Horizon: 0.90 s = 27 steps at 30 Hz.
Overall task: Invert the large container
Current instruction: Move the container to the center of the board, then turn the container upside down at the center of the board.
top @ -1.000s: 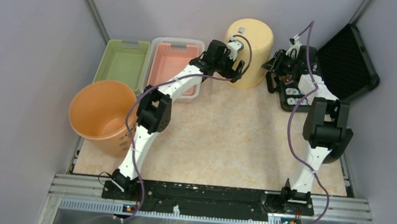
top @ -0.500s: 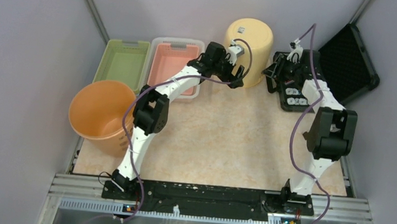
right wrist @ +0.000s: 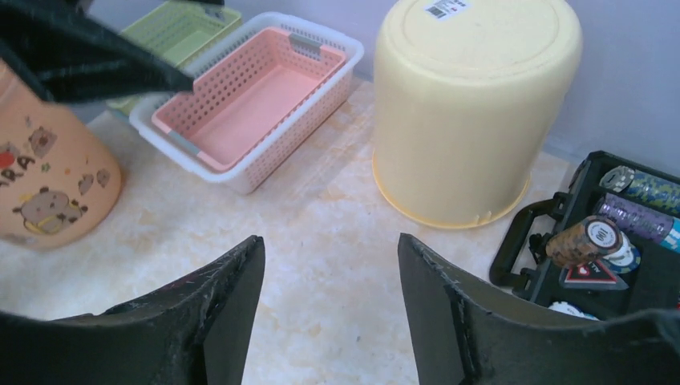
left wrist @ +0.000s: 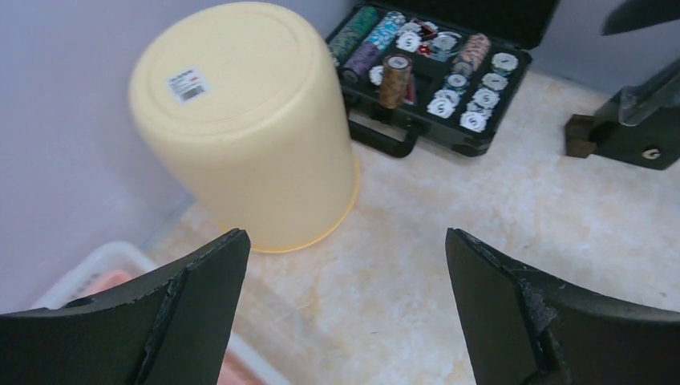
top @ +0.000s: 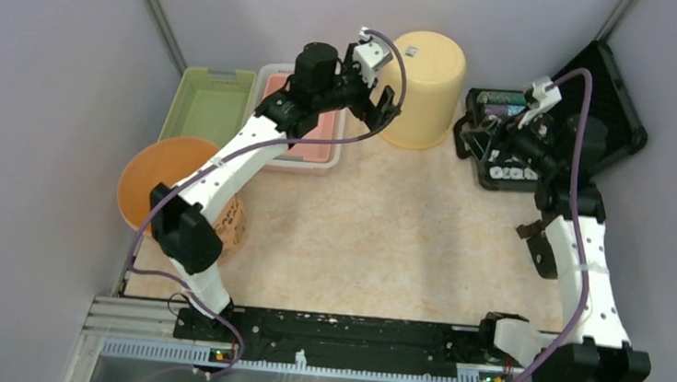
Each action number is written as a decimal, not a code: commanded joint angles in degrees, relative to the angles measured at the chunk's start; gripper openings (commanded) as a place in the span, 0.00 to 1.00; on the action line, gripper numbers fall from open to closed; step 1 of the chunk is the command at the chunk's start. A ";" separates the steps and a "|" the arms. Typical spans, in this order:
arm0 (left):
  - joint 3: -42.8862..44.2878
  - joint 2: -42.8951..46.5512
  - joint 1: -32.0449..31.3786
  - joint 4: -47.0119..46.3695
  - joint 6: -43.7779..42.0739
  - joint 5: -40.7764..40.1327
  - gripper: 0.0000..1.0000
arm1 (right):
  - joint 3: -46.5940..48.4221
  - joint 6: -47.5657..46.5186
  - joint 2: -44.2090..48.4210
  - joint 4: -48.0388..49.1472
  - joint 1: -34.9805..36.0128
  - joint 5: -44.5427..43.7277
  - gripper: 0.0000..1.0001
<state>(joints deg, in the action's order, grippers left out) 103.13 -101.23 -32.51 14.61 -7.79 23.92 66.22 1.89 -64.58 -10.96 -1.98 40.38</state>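
The large container is a pale yellow bucket standing upside down at the back of the table, its labelled base facing up. It also shows in the left wrist view and the right wrist view. My left gripper hovers just left of it, open and empty, with table showing between its fingers. My right gripper is to the container's right, over the edge of the chip case, open with nothing in it. Neither gripper touches the container.
An upright orange bucket stands at the left edge. A pink basket and a green basket sit at the back left. An open black case of poker chips lies at the back right, close to the container.
Both grippers have drawn away from the yellow container. The left arm rose and swung left; the right arm swung out to the right and its jaws widened.
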 commanded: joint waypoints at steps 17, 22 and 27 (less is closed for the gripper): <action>-8.76 20.07 0.05 24.68 -22.45 -20.10 0.99 | -20.43 -14.84 19.92 2.83 0.57 13.46 0.75; -17.85 33.81 0.12 27.91 -28.00 -24.79 0.99 | -21.15 -15.60 19.43 2.60 0.92 14.69 0.82; -21.17 42.15 1.72 35.83 -31.11 -26.64 0.99 | -21.63 -16.35 19.40 2.21 0.97 15.03 0.99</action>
<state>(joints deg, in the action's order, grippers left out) 84.97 -62.43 -31.97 42.85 -34.79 0.30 44.77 -12.34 -45.15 -10.28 -1.61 53.52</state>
